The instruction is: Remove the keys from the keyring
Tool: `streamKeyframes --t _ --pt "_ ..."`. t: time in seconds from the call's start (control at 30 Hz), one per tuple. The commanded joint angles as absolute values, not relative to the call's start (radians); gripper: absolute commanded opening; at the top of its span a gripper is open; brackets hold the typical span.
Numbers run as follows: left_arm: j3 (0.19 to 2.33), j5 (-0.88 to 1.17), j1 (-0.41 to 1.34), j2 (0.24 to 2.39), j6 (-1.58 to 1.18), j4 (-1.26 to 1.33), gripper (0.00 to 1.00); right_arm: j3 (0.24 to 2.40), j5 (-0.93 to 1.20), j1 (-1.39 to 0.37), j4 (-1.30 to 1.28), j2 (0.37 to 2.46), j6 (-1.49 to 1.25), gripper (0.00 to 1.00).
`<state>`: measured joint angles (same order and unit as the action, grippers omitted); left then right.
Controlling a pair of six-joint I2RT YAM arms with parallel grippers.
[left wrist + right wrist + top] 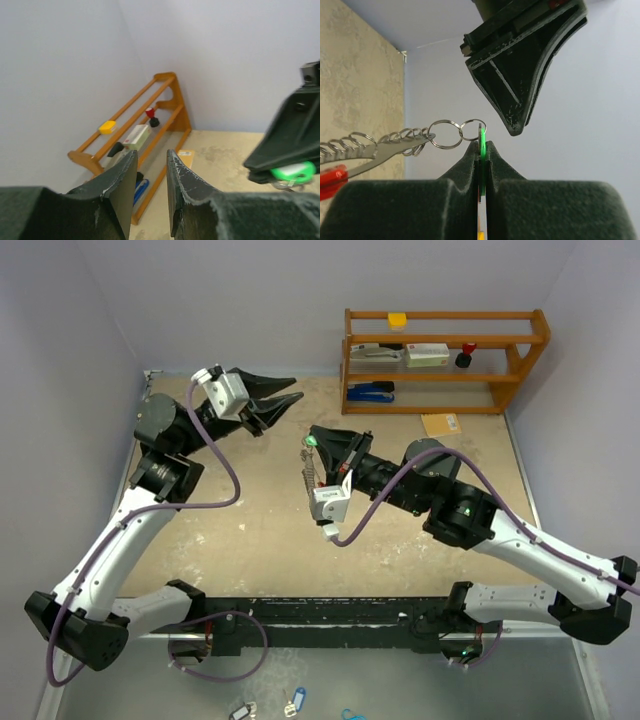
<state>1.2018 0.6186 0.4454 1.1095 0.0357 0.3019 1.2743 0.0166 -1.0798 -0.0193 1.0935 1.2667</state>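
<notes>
Tabletop [250, 530] is spreading wide between wall edges and the far-right rack [520, 340], the left gripper [296, 389] hovering slightly parted and empty, the right gripper [481, 145] pinching the green key [482, 139] mid-air, the keyring [395, 137] dangling beside its tips.

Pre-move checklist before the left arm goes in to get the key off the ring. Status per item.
1. Right tool shut on the key: ok.
2. Left tool open, nothing in it: ok.
3. Key off its ring: not ok. The tag is threaded on the ring, which links on to the chain.
4. Left tool at the ring: not ok. It is apart from the ring, with its tip above and to the right in the right wrist view.
5. Chain and red piece hang loose, held by neither tool: ok.
6. Where the ring's split end sits: cannot tell.
</notes>
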Motion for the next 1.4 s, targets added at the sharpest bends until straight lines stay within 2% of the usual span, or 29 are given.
streamKeyframes --t 0.0,0.17,0.33,0.47,0.77,1.07,1.37 --pt "1.277 0.803 0.442 1.103 0.036 0.209 0.26 1.334 0.014 -1.081 0.029 1.083 1.366 0.0" --pt "1.245 0.836 0.442 1.083 0.029 0.184 0.25 1.298 -0.008 -1.081 0.111 1.065 1.395 0.0" --pt "1.201 0.765 0.442 1.042 0.06 0.123 0.2 1.289 -0.02 -1.081 0.124 1.059 1.4 0.0" --pt "1.173 0.756 0.443 1.019 0.081 0.101 0.2 1.283 -0.027 -1.081 0.129 1.061 1.4 0.0" --pt "1.133 0.873 0.442 1.013 -0.03 0.26 0.21 1.264 -0.044 -1.081 0.151 1.062 1.401 0.0" --pt "1.094 0.829 0.442 0.995 -0.211 0.456 0.2 1.255 -0.046 -1.081 0.152 1.065 1.398 0.0" --pt "1.101 0.835 0.443 0.969 -0.231 0.399 0.2 1.253 -0.046 -1.081 0.163 1.063 1.39 0.0"
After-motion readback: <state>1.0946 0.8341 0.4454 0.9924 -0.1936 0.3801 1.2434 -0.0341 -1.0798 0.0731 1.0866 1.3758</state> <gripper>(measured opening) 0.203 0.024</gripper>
